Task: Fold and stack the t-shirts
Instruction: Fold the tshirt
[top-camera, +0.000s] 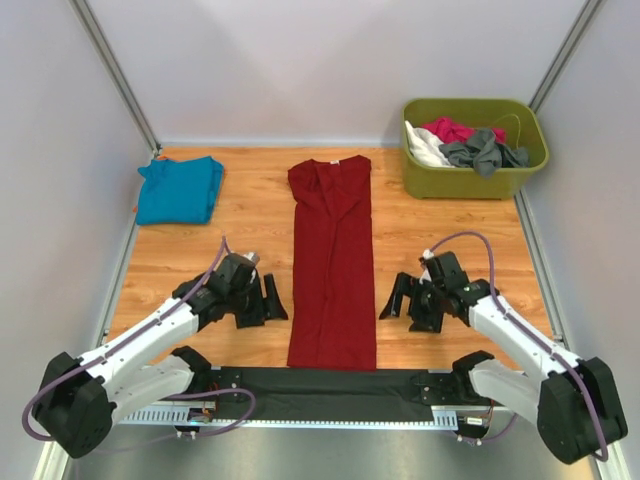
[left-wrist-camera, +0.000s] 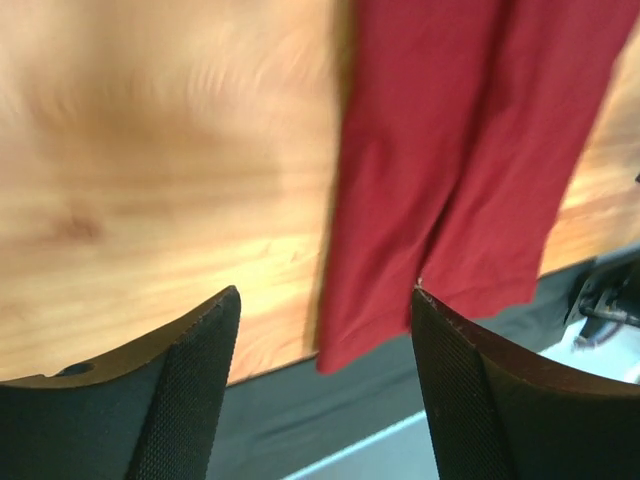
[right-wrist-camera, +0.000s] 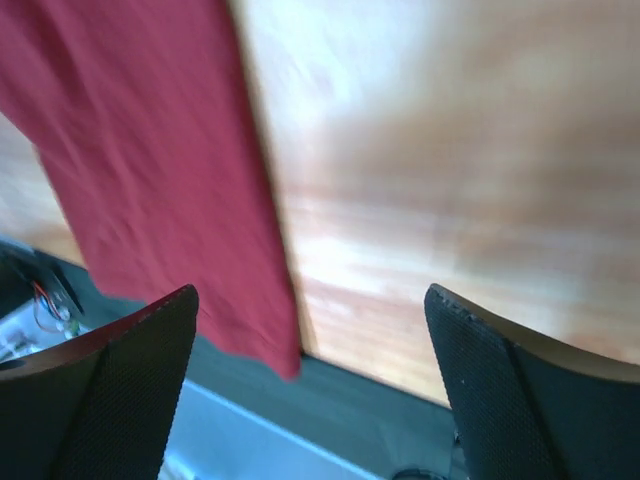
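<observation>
Holds left fingers (top-camera: 272, 298) spread wide, gripping nothing, just beside the dark red shirt (top-camera: 332, 265). Holds right fingers (top-camera: 400, 298) likewise apart and empty, near its other edge. Finds that shirt flat on the counter (top-camera: 250, 225), a long strip between both. Finds teal-blue shirt (top-camera: 180, 189) well beyond left fingers.

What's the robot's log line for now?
red shirt: long strip, flat, centre | teal shirt: folded, far left | left end effector: open, empty | right end effector: open, empty

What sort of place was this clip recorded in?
Probably a lab robot cell, not a home: plain white panel walls on metal framing, a wooden tabletop, and an olive-green plastic laundry bin.
</observation>
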